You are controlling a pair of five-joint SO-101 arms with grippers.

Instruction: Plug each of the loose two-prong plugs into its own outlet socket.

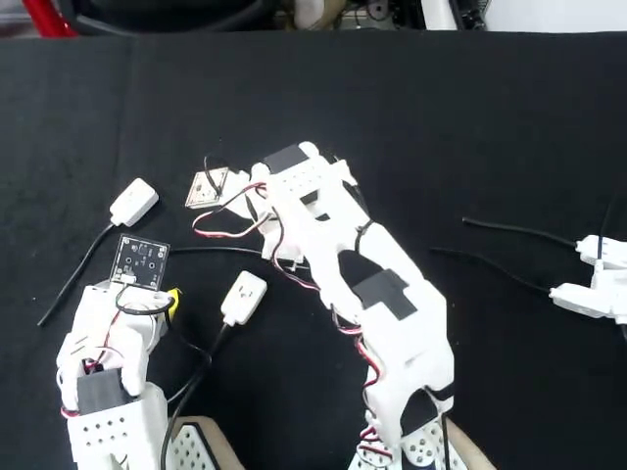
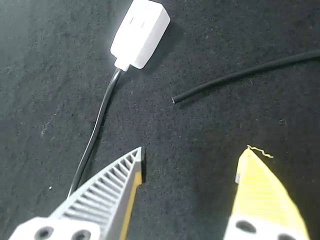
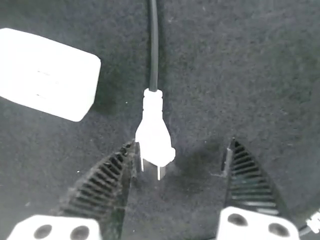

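A white two-prong plug (image 3: 154, 136) on a black cable lies flat on the black mat, between the fingers of my open right gripper (image 3: 177, 160) and closer to one finger. A white outlet socket (image 3: 47, 75) lies beside it. In the high view the right gripper (image 1: 227, 188) is left of centre. My left gripper (image 2: 192, 160) is open and holds nothing; it sits at the near left (image 1: 147, 289). Ahead of it lie a white socket (image 2: 140, 32) and a loose black cable end (image 2: 175, 100). Two sockets (image 1: 132, 201) (image 1: 243, 297) and two more plugs (image 1: 600, 250) (image 1: 586, 297) rest on the mat.
Black cables (image 1: 509, 230) trail from the right-hand plugs toward the middle. Another cable (image 1: 73, 279) runs from the far-left socket toward the front left. A red object (image 1: 44, 15) and other clutter line the table's far edge.
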